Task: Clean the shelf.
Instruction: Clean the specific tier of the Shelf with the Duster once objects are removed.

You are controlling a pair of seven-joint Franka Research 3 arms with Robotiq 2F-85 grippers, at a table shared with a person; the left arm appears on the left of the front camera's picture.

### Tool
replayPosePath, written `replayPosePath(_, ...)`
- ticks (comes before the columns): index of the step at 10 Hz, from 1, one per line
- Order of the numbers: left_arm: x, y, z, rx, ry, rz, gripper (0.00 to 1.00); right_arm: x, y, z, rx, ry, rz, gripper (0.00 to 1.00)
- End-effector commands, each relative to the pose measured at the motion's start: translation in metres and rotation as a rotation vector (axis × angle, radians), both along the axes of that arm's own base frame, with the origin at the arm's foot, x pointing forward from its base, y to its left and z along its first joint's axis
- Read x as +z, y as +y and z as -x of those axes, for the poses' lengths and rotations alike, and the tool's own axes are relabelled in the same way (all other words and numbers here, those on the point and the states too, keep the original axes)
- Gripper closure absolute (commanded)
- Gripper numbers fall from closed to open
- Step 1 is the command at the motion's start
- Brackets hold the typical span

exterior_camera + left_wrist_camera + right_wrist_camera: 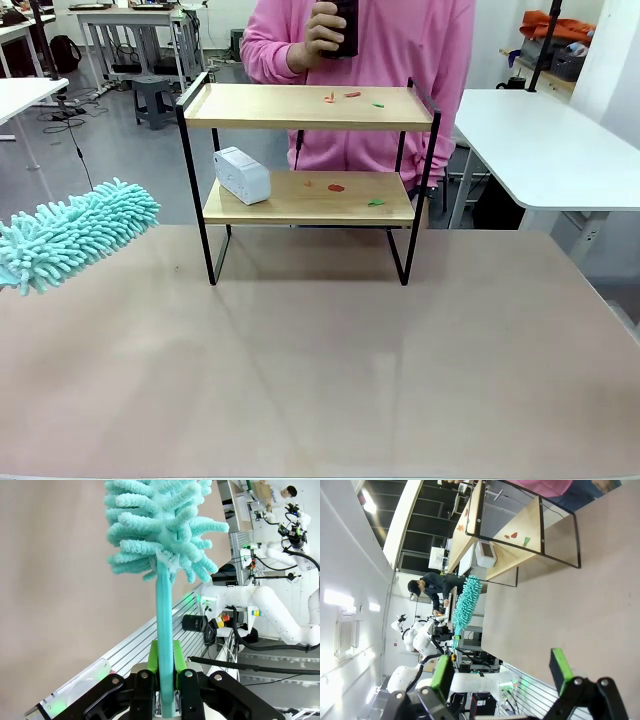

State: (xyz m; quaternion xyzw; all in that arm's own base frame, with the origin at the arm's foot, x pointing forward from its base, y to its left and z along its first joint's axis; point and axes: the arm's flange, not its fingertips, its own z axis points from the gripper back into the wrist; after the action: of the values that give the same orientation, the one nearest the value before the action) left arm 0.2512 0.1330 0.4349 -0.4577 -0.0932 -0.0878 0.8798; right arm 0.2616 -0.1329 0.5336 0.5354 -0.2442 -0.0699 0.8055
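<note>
The left gripper (166, 655) and right gripper (501, 672) have black jointed linkages with bright green pads (441, 672). The person (400, 60) wears a pink long-sleeved top.

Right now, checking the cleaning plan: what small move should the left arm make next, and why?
Probably carry the duster toward the top board of the shelf. The left gripper is shut on its handle, its head hangs left of the shelf, and red and green scraps lie on both boards.

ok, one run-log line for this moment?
left gripper: jaws shut on duster, left of shelf | right gripper: jaws open, empty | shelf: scraps on both boards, white box on lower | person: behind shelf
</note>
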Motion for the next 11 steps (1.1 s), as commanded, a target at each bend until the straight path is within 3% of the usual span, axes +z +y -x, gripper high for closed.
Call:
replayPosePath(1, 0.031, 0.003, 0.002, 0.049, -0.040, -0.054, 0.88, 0.001, 0.002, -0.003, 0.006, -0.033, -0.009, 0.00)
replayPosePath(3, 0.118, -0.003, 0.004, 0.058, -0.147, -0.147, 0.88, 0.001, 0.002, -0.003, 0.006, -0.033, -0.009, 0.00)
replayPosePath(6, 0.225, -0.040, -0.017, 0.097, -0.195, -0.232, 0.88, 0.001, 0.002, -0.003, 0.006, -0.033, -0.009, 0.00)
replayPosePath(8, 0.267, -0.081, -0.040, 0.027, -0.187, -0.265, 0.88, 0.001, 0.002, -0.003, 0.006, -0.033, -0.009, 0.00)
replayPosePath(11, 0.278, -0.185, -0.075, -0.048, -0.198, -0.373, 0.88, 0.001, 0.002, -0.003, 0.006, -0.033, -0.009, 0.00)
